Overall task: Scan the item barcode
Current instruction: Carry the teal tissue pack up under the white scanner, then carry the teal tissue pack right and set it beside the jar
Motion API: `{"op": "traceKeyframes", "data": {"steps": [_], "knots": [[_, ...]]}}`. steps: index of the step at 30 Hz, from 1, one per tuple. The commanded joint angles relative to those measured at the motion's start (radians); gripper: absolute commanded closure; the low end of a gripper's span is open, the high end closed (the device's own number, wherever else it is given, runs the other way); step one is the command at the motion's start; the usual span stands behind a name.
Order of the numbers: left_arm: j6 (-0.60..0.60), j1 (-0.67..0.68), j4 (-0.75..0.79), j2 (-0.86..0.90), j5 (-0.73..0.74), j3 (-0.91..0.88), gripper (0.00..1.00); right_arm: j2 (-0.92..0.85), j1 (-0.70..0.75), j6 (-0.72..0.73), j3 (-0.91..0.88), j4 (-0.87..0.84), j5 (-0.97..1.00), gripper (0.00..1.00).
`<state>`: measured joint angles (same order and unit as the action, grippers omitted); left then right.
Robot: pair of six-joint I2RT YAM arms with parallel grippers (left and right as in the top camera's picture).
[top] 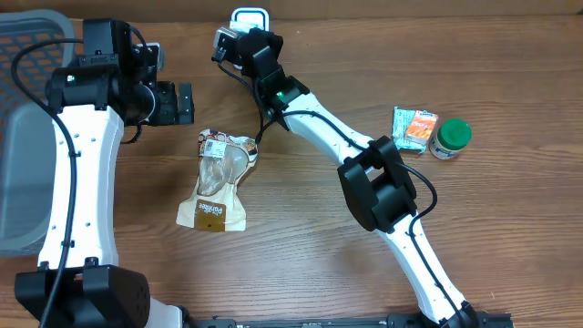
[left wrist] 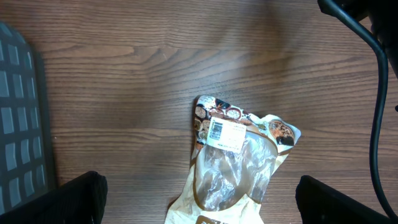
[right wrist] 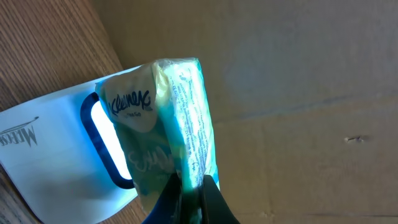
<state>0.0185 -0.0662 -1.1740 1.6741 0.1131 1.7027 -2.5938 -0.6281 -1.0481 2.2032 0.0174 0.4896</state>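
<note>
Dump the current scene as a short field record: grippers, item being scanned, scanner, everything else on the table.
left gripper: open, empty, near the snack pouch
right gripper: shut on the Kleenex tissue pack
tissue pack position: held in front of the barcode scanner, at its lit window
snack pouch state: flat on the table, barcode label facing up
other items: small orange packet, green-lidded jar, on the right side
grey basket: left edge

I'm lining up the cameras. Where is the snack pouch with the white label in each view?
Overhead: the snack pouch lies left of centre.
Left wrist: snack pouch lower centre-right, its bottom cut off.
Right wrist: not in it.
Shared landmark: the grey basket, at the left edge in overhead and left wrist.
</note>
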Motion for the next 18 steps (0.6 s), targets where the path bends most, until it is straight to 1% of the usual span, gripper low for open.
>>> {"op": "traceKeyframes", "data": {"steps": [1, 3, 7, 9, 14, 18], "knots": [[-0.019, -0.002, 0.003, 0.007, 0.008, 0.019, 0.01, 0.002, 0.005, 0.008, 0.008, -0.01, 0.015, 0.96], [-0.019, -0.002, 0.003, 0.007, 0.008, 0.019, 0.01, 0.011, 0.005, 0.053, 0.008, -0.009, 0.015, 0.96], [-0.019, -0.002, 0.003, 0.007, 0.008, 0.019, 0.01, 0.068, 0.008, 0.219, 0.008, -0.003, 0.02, 0.96], [-0.019, -0.002, 0.003, 0.007, 0.008, 0.019, 0.0, 0.111, 0.011, 0.278, 0.008, 0.026, 0.026, 0.96], [-0.019, -0.001, 0.003, 0.007, 0.008, 0.018, 0.0, 0.262, 0.021, 0.451, 0.009, 0.196, 0.025, 0.96], [-0.019, -0.001, 0.003, 0.007, 0.008, 0.018, 0.01, 0.389, 0.029, 0.635, 0.009, 0.378, 0.001, 0.96]]}}
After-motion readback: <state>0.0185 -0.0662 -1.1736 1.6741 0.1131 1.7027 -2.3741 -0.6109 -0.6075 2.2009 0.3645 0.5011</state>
